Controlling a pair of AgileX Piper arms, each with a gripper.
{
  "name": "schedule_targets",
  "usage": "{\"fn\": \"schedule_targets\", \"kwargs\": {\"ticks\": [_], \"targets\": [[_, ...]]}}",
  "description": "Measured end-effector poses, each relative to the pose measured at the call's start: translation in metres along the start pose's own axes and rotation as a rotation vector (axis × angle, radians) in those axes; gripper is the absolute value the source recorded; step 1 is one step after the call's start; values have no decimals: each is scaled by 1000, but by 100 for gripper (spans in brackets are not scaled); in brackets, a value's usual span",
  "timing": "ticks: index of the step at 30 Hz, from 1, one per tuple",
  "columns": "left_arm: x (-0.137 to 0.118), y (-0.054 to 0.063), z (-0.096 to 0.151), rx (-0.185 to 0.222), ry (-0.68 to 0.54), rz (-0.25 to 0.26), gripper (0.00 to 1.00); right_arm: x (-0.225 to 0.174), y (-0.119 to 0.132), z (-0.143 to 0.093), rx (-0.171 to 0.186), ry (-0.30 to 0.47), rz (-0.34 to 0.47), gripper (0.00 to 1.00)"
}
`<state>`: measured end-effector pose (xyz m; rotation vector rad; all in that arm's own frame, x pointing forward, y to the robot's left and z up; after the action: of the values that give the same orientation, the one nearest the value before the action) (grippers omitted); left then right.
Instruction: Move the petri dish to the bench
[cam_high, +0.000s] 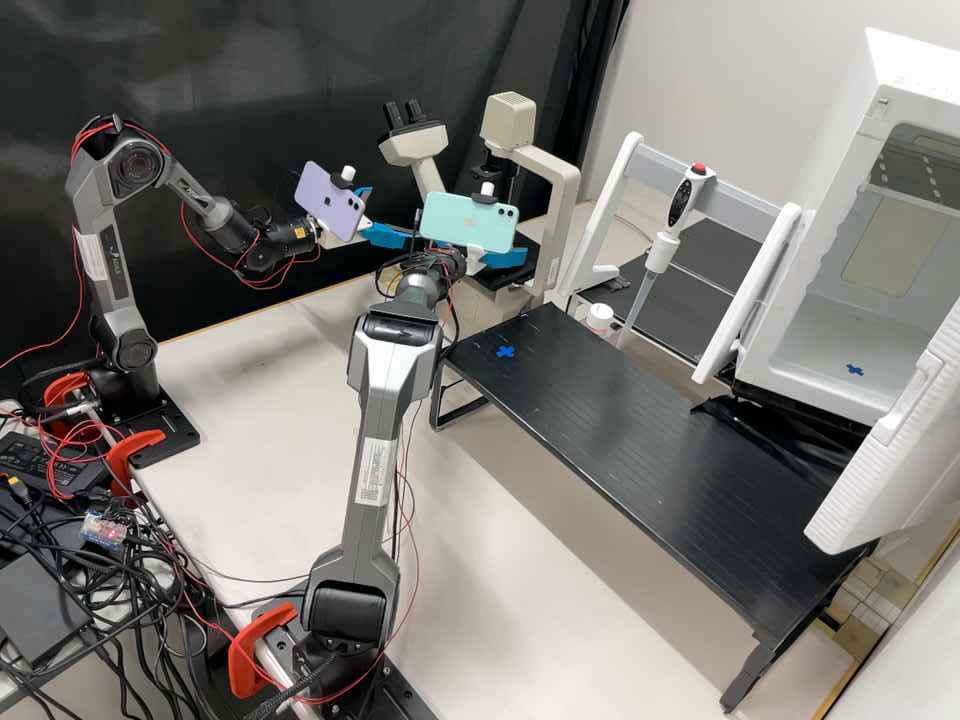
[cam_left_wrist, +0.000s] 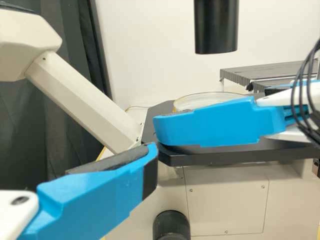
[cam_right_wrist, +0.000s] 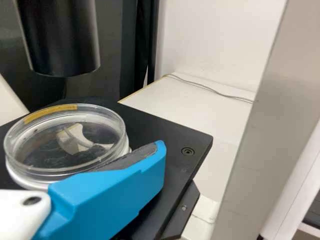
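"At the left end, what have you got?"

"My left gripper, fingers parted, near the microscope."

"And the petri dish?"

"Flat on the black stage, just beyond one finger of my right gripper. That arm is nearer, so I'd use it."

"How do its fingers stand?"

"Well apart. I can't tell whether one touches the dish, or whether it's squarely between them."

"Which way does it point?"

"It's round, so no long axis; the yellow strip sits on the rim's far side from that finger. I'd line up across the rim and squeeze gently, as it could skid."

"Then?"

"Rightward, I judge, to the black tabletop. The lift comes first."
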<state>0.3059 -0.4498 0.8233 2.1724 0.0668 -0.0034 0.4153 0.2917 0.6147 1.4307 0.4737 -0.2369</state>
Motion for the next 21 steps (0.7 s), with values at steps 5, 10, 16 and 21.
{"fn": "schedule_targets", "kwargs": {"ticks": [5,10,16,21], "targets": [[0,0,0,0,0,0,100,3,-2,4,3,-17,-16,100],[0,0,0,0,0,0,100,6,-5,7,6,-29,-55,0],[0,0,0,0,0,0,100,6,-6,8,24,-41,-85,0],[0,0,0,0,0,0,100,6,-7,6,14,-30,-101,0]]}}
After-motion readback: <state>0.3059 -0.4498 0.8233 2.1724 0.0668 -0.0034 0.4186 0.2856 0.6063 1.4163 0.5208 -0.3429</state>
